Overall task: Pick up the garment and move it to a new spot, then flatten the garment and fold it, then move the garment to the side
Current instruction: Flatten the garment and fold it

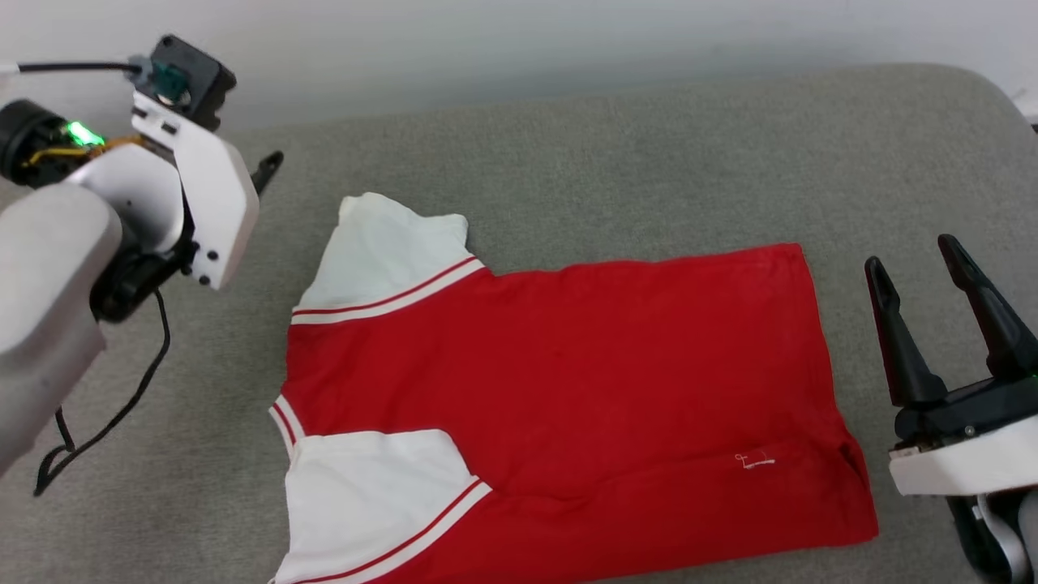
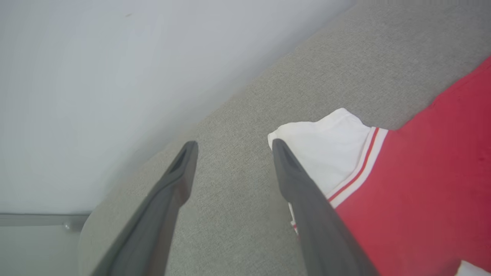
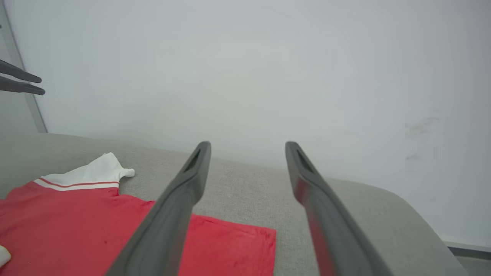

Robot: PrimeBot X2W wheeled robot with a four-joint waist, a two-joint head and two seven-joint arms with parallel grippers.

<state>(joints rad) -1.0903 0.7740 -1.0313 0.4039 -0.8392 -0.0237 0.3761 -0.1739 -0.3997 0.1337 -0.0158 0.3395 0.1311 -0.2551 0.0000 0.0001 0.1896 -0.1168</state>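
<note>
Two end effectors flank one garment, which lies flat, plain red side up, on a grey padded surface. The garment's long axis runs across the robot's front: the white sleeves and striped trim lie at the robot's left, the hem at its right. The far sleeve points away from the robot; the near sleeve lies against the red body at the lower edge of the head view.

The left end effector hovers off the cloth beyond the far sleeve, jaws spread wide and holding nothing; in its wrist view the sleeve tip lies just beside its right-hand finger. The right end effector stands just beside the hem, clear of the fabric, jaws likewise wide apart and empty.

Judgement: because the garment lies crosswise, each arm is nearer to one end of it, the left to the sleeves and the right to the hem. A fold along or across this axis would therefore call for a grasp at both ends, each taken by the arm on that side.
</note>
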